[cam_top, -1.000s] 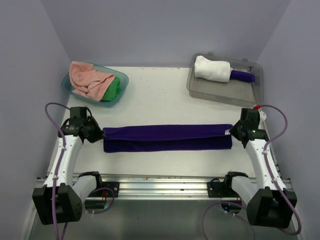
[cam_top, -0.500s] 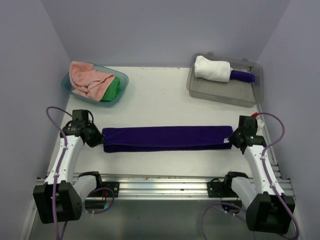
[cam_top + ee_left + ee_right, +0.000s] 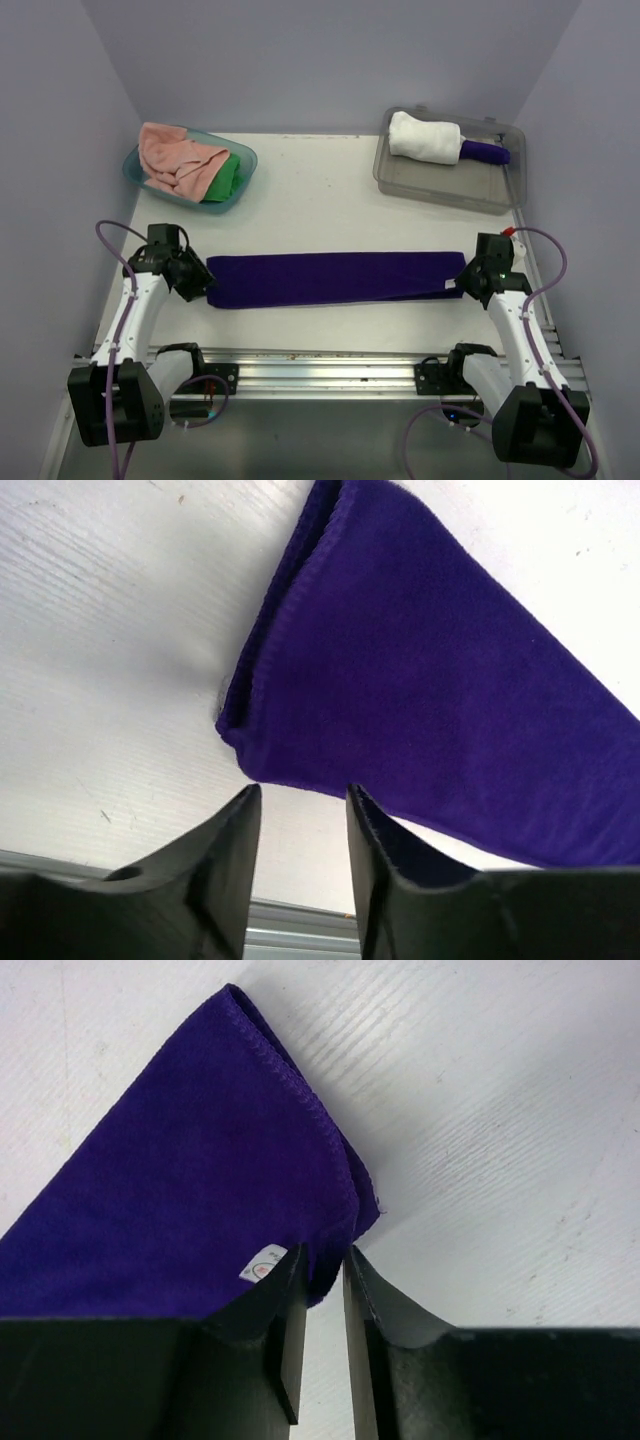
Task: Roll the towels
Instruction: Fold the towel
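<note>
A long purple towel (image 3: pixel 330 278), folded into a narrow strip, lies flat across the table between the two arms. My left gripper (image 3: pixel 203 282) is at its left end and stands open. In the left wrist view the towel's corner (image 3: pixel 240 735) lies just past the gripper (image 3: pixel 300 800), with bare table between the jaws. At the strip's right end, my right gripper (image 3: pixel 462 281) is open by a narrow gap. In the right wrist view the towel's corner (image 3: pixel 330 1275), beside its white label (image 3: pixel 262 1263), lies loosely between the tips of the gripper (image 3: pixel 324 1258).
A teal basket (image 3: pixel 248 160) at the back left holds a pink towel (image 3: pixel 175 155) and a green towel (image 3: pixel 228 178). A clear bin (image 3: pixel 445 190) at the back right holds a rolled white towel (image 3: pixel 425 137) and a rolled purple towel (image 3: pixel 485 152). A metal rail (image 3: pixel 320 365) runs along the near edge.
Both grippers were shut on the strip's ends and have now opened. The towel has settled flat, a little nearer the front edge.
</note>
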Robot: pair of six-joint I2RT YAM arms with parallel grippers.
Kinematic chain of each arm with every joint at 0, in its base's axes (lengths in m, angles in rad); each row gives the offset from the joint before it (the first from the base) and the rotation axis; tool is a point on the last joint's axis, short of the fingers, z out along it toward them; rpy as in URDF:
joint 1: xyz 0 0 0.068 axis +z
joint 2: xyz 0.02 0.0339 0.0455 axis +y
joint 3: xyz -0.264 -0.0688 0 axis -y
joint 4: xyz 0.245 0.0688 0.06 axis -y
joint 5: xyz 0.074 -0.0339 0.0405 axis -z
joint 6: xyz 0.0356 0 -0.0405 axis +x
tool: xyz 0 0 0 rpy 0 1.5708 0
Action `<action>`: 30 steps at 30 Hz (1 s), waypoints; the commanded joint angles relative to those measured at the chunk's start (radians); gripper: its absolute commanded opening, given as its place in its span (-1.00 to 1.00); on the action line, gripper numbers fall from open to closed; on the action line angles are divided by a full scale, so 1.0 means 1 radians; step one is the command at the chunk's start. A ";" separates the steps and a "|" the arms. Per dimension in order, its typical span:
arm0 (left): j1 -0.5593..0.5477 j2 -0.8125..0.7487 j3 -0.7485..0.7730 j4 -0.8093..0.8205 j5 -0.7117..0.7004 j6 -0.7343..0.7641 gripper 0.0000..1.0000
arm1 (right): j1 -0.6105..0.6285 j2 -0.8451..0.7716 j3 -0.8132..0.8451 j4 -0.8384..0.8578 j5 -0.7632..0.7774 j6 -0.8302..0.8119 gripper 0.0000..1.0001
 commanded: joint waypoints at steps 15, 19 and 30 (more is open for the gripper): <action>-0.249 0.168 0.187 0.204 0.025 0.018 0.02 | 0.023 0.212 0.113 0.158 -0.142 -0.088 -0.65; -0.257 0.339 0.195 0.256 -0.013 0.030 0.01 | 0.023 0.341 0.144 0.198 -0.136 -0.096 -0.65; -0.166 0.561 0.192 0.273 0.025 0.030 0.01 | 0.066 0.554 0.096 0.263 -0.182 -0.042 -0.60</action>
